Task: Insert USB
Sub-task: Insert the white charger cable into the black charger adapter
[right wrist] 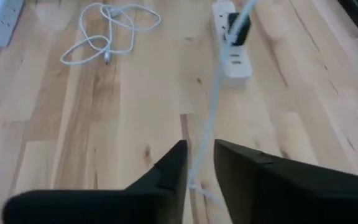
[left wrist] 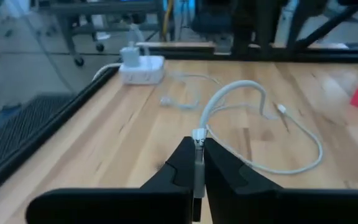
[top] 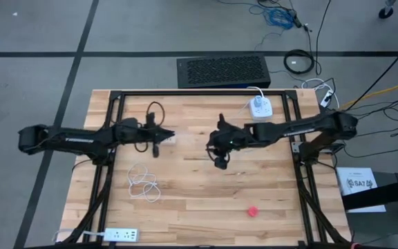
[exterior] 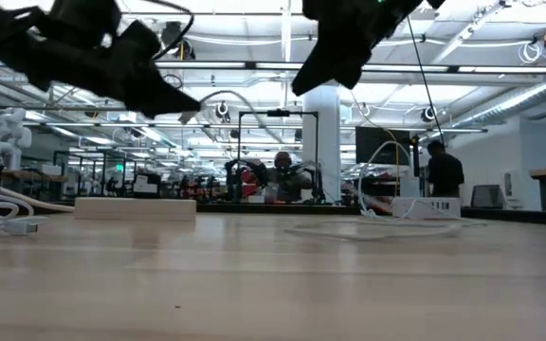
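Two dark fingers (left wrist: 229,171) of your left gripper (left wrist: 197,163) fill the bottom of the left wrist view, shut tight on a USB plug (left wrist: 197,138). Its cable end pokes out ahead of them, the metal tip lying back between the fingers. A white cable (left wrist: 241,87) loops away beyond the fingertips across the table (left wrist: 104,143).

In the right wrist view, your right gripper (right wrist: 199,163) has its fingers a little apart, with the cable running loosely through the gap. It seems to guide the slack, not clamp it. Ahead of those fingers lies a small white socket strip (right wrist: 234,59), the probable target.

From above, both grippers meet near the table's middle, tips facing each other and near together.

At table height, both hang clear above the wood.
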Controlling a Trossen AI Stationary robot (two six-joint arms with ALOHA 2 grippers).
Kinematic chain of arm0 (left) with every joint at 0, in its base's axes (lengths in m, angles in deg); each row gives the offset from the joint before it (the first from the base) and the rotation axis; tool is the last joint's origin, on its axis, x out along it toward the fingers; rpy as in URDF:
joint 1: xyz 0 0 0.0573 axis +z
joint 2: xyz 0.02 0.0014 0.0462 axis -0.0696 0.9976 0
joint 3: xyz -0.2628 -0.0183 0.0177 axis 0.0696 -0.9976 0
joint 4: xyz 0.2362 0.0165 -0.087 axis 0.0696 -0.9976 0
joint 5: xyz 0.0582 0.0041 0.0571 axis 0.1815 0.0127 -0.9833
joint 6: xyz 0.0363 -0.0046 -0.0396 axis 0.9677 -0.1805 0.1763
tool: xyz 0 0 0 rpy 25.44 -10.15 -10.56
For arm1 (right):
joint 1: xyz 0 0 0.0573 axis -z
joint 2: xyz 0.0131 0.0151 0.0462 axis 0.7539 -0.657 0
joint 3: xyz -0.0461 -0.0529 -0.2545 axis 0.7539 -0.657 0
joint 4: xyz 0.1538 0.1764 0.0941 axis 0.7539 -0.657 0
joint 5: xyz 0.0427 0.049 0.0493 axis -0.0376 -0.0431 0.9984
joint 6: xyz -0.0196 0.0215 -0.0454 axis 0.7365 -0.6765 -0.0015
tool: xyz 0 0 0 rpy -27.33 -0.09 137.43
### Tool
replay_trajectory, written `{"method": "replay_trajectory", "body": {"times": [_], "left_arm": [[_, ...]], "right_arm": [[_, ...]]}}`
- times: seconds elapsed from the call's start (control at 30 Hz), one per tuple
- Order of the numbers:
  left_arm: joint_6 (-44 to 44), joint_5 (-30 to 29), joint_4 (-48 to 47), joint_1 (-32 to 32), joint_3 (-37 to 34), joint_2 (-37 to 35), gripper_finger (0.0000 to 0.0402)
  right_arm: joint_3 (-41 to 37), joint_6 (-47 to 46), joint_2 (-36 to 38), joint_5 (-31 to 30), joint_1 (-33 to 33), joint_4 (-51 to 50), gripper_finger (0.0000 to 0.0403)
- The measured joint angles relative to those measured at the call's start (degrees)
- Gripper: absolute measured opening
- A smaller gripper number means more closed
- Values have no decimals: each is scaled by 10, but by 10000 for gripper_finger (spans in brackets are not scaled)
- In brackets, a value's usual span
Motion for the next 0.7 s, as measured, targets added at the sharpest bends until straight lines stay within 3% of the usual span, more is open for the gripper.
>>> {"method": "replay_trajectory", "body": {"times": [0.23, 0.53, 0.7], "left_arm": [[-49, 0, 41, 50, -90, -61, 19], [-56, 4, 87, 77, -114, -93, 19], [-65, 7, 76, 88, -114, -103, 19]], "right_arm": [[-21, 4, -53, -1, -5, 128, 10], [-1, 26, -246, 26, 27, 444, 1], [107, 43, -363, 19, 71, 425, 0]]}}
